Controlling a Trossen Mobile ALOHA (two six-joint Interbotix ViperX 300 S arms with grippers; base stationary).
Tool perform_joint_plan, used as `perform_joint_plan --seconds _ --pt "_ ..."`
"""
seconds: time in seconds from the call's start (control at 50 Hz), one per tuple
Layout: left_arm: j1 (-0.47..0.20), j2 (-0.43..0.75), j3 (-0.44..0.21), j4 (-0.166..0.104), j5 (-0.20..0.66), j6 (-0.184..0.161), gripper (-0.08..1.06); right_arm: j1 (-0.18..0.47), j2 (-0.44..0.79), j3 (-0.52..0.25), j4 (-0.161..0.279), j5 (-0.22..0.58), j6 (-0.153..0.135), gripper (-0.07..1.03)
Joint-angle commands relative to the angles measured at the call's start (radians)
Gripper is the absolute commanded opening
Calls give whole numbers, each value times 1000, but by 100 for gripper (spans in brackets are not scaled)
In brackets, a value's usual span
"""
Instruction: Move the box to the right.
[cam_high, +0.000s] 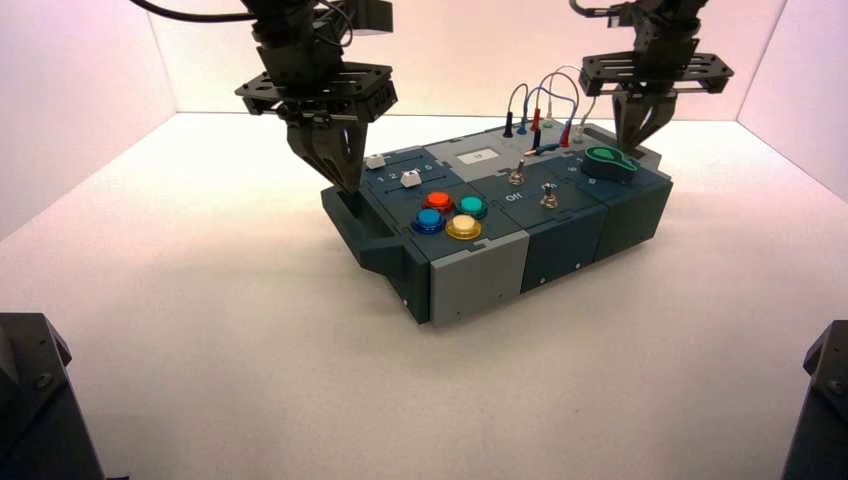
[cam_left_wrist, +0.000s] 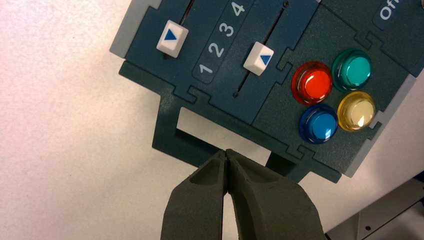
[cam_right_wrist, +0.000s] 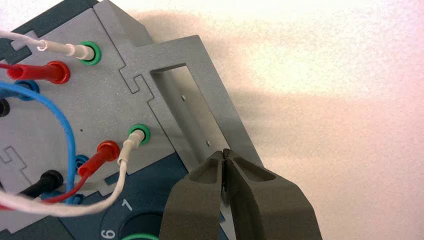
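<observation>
Nearest the high camera, the box's (cam_high: 500, 225) front grey-and-teal wall faces out; the box sits slightly turned on the white table (cam_high: 250, 350), about mid-field between the two arms.

The left gripper (cam_high: 340, 178) hangs over the box's left end with its fingers pressed together, tips at the bar of the teal end handle (cam_left_wrist: 200, 142). The left wrist view shows this plainly: the closed tips meet right at the handle's outer bar, beside the two white sliders (cam_left_wrist: 258, 58) and the four round buttons (cam_left_wrist: 332, 95).

The right gripper (cam_high: 635, 135) is also closed, its tips down at the grey handle (cam_right_wrist: 220, 115) on the far right end, next to the looped wires (cam_high: 545, 100) and near the green knob (cam_high: 608, 165).

The box looks rigid and panel-built, probably fairly weighty for its size, with smooth walls that would slip under a pinch. The handles seem the sound places to push or hook; the wires, toggles and knob look fragile and are best left alone. With both tips closed at the two handles, a sideways push from the left end, steadied at the right, seems the likely way to slide it rightwards. An uneven push could swivel the box instead.
</observation>
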Motion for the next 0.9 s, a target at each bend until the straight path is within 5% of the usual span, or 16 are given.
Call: perform_joint_plan --seconds 0.02,0.44,0.9 --pt "-6 -2 -26 0 -2 6 -3 -9 0 -26 -5 5 -3 -2" --pt "-6 127 -124 -2 18 6 -3 -6 14 -17 -5 98 -35 -2" --pt "5 222 -255 3 37 5 -3 2 -3 31 41 186 -120 -2"
